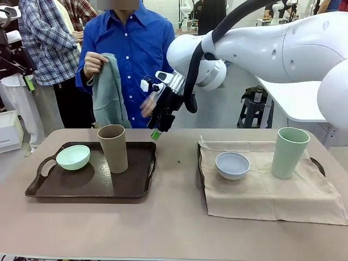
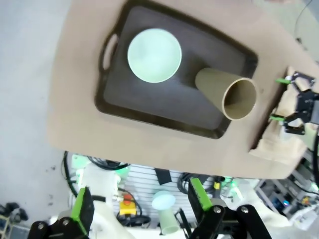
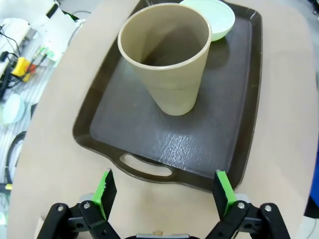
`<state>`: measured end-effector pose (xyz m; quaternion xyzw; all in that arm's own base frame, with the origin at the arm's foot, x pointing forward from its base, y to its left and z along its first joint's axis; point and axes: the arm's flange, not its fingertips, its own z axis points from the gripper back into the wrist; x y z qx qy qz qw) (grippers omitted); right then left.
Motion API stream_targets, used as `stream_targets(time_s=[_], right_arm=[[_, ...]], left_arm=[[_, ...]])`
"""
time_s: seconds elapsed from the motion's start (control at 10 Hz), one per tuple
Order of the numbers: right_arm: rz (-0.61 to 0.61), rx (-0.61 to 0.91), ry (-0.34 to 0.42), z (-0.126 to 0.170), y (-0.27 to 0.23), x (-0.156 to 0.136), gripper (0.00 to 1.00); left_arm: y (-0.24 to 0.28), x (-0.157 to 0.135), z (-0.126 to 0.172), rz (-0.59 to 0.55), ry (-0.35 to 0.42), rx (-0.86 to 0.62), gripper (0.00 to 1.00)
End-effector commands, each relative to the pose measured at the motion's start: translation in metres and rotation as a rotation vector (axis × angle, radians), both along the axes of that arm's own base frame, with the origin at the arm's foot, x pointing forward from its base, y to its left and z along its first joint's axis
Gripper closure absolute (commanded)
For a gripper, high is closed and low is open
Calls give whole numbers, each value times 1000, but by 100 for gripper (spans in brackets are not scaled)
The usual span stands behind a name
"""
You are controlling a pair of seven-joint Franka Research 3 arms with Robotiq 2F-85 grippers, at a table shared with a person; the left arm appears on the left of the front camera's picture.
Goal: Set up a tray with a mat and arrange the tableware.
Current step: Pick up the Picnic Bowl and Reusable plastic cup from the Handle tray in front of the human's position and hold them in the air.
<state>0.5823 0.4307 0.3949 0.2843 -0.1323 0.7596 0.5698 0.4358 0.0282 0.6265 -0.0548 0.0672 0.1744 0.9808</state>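
Observation:
A dark brown tray (image 1: 81, 184) on the table's left carries a mint green bowl (image 1: 73, 157) and a tan-brown cup (image 1: 113, 148), both upright. My right gripper (image 1: 157, 132) hangs open and empty well above the table, off to the right of the tray's right handle. In the right wrist view its fingers (image 3: 104, 188) stand wide, short of the tray (image 3: 199, 134), the cup (image 3: 164, 59) and the bowl (image 3: 212, 17). My left gripper (image 2: 141, 204) is open and empty, high above the tray (image 2: 149, 99), the bowl (image 2: 154, 55) and the cup (image 2: 232, 94). On the right, a beige mat (image 1: 272, 196) covers a second tray (image 1: 318, 163) and bears a white bowl (image 1: 232, 165) and a pale green cup (image 1: 289, 152).
A person in a blue shirt stands at the far side and holds up a grey-green cloth (image 1: 111, 92) with one hand, the other hand close behind my right gripper. Bare tabletop (image 1: 174, 223) lies between the two trays and along the near edge.

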Motion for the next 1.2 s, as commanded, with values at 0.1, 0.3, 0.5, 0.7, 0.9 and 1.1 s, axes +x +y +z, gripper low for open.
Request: stream_targets(time_s=[0.1,0.3,0.5,0.7,0.9,1.1], right_arm=[[-41,17,-161,-38,18,-25,0],[-69,60,-175,-62,23,-38,0],[-100,107,-181,-75,25,-54,0],[-103,130,-130,-77,24,-66,0],[-101,239,-103,-73,21,-79,0],[-113,355,-83,-74,11,-84,0]], left_arm=[[-8,-19,-41,-118,-109,143,0],[-3,-20,-68,-175,-138,136,0],[4,-18,-86,-175,-158,127,0],[9,-12,-101,-170,-141,121,0],[13,-7,-110,-166,-138,114,0],[12,4,-124,-199,-137,112,0]])
